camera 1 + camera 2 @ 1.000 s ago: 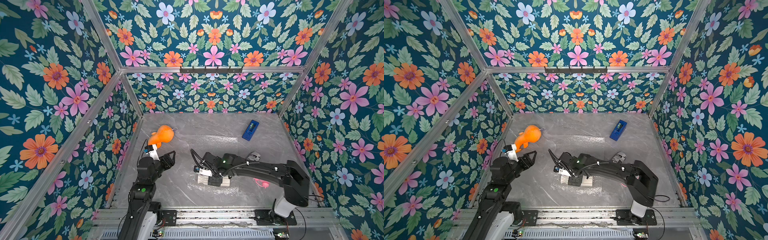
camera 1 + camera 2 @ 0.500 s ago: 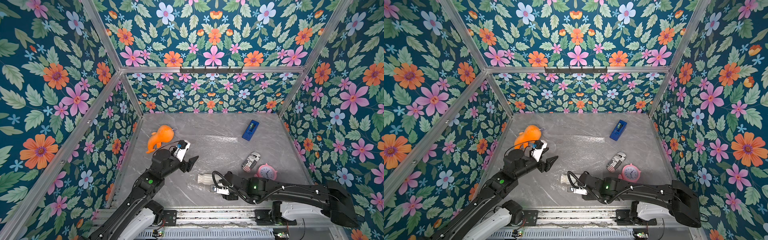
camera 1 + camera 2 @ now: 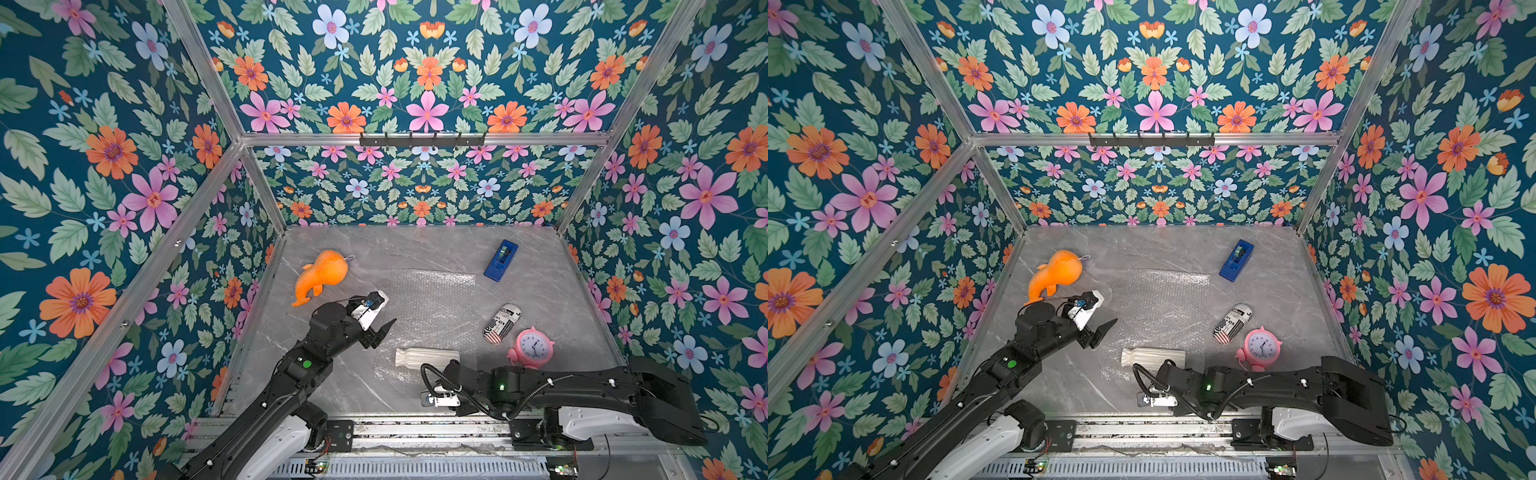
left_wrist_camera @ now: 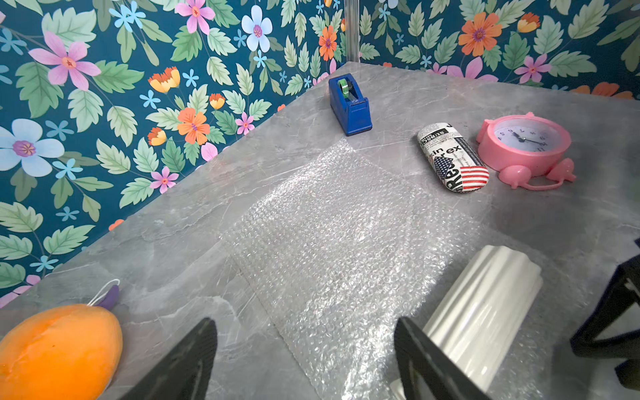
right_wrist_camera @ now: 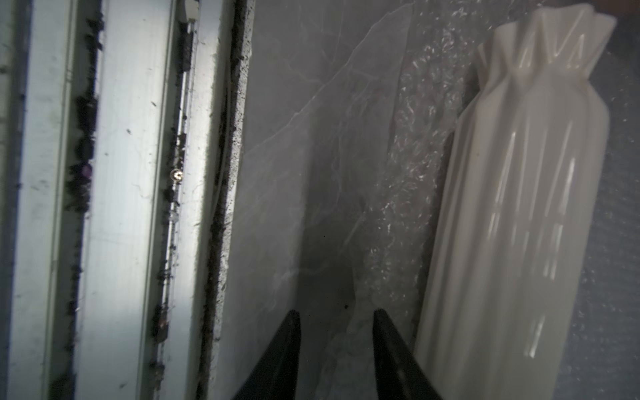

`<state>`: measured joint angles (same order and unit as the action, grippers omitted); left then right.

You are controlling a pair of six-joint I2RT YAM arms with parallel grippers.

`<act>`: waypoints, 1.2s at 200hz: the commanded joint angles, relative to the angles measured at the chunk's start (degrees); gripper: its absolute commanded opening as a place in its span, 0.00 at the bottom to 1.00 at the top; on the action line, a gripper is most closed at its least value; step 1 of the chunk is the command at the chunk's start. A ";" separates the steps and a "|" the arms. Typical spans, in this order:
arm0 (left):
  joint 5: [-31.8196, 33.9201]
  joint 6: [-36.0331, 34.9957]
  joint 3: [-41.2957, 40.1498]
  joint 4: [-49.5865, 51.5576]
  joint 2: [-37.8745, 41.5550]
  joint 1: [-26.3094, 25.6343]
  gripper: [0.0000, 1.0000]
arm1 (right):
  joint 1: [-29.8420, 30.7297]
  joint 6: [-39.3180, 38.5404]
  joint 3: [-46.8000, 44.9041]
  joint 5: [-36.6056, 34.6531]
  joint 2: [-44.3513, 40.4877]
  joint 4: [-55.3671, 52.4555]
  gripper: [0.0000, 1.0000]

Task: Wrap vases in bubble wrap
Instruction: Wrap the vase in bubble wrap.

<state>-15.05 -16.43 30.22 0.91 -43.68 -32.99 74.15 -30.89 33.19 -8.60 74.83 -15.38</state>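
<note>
In a top view, the vase [image 3: 427, 357] is seen lying on its side on the near end of the bubble wrap [image 3: 432, 303]. A plush toy [image 3: 322, 274], tape dispenser [image 3: 500, 260], case [image 3: 502, 324] and clock [image 3: 532, 348] are set around it.

In the left wrist view, the left gripper [image 4: 304, 360] is seen spread wide and empty beside the ribbed, off-white vase.

In the right wrist view, the right gripper [image 5: 336, 346] is shown narrowly apart over the wrap's edge.

"rex" on newsprint case [image 4: 453, 159]

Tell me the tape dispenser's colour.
Blue tape dispenser, with a green roll inside; it shows best in the left wrist view.
</note>
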 commanded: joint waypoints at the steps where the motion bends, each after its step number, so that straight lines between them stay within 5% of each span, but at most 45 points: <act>1: 0.73 -0.38 -0.40 -2.55 -0.24 0.03 0.82 | 0.26 -1.62 0.57 -4.70 2.65 4.91 0.36; 108: 0.59 -0.80 -1.04 -3.05 -1.48 0.03 0.84 | 0.84 -3.65 1.52 -11.15 11.59 7.58 0.37; 183: 1.22 -1.90 0.14 -2.08 -3.04 0.03 0.85 | 0.82 -4.51 1.54 -13.62 9.82 9.13 0.00; 240: 1.63 -5.11 1.07 -0.69 -3.57 -0.31 0.85 | -0.86 -3.47 2.14 -8.28 4.17 6.88 0.00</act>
<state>-13.76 -19.46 30.92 0.01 -47.40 -33.06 74.48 -34.85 34.46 -20.71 80.82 -6.31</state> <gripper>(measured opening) 0.847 0.052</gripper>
